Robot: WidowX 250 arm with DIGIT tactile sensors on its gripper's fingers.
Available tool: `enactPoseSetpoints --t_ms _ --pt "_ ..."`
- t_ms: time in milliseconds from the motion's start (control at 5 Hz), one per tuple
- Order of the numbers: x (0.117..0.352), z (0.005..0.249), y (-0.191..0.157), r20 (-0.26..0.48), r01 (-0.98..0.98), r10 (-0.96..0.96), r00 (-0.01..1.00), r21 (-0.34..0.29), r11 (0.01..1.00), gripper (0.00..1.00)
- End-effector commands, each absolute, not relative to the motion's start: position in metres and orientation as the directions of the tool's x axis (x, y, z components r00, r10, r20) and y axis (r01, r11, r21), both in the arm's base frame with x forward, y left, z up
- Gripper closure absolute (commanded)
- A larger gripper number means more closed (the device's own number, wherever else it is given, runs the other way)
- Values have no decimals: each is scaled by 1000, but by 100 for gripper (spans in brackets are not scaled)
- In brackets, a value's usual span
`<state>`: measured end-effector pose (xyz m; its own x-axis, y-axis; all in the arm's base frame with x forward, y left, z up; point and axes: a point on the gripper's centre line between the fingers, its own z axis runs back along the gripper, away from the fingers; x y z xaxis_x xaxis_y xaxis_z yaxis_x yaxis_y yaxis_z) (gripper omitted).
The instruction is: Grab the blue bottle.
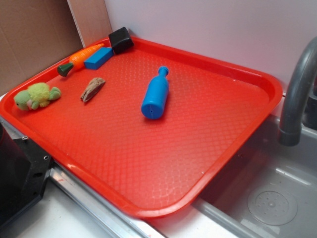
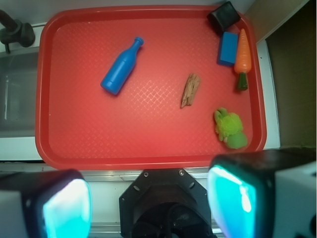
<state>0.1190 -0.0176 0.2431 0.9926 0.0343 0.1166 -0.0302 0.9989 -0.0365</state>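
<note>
We find the gripper (image 2: 148, 203) wide open, empty, high above the red tray (image 2: 148, 148); we advise closing across the lying blue bottle (image 2: 122, 67) at mid-body.

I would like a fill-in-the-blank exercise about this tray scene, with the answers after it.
1. The blue bottle lies on its ____ on the red tray.
2. The blue block lies directly beside the ____.
3. The plush toy near the tray's rim is ____ in colour.
4. In the wrist view, the pincer holds ____.

Answers: side; carrot; green; nothing
</note>
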Motion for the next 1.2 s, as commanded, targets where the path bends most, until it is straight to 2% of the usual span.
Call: enactPoseSetpoints --t_ms 0,200,400,600,1000 --pt "119 243 -18 117 -30 34 993 -37 999 0" --pt "169 193 -38 100 -98 103 990 -54 994 0" --pt "218 140 -36 54 -176 175 983 22 984 0" --pt "258 117 -26 124 -418 402 907 165 893 0" --pt "258 117 -26 124 -418 402 907 165 893 0"
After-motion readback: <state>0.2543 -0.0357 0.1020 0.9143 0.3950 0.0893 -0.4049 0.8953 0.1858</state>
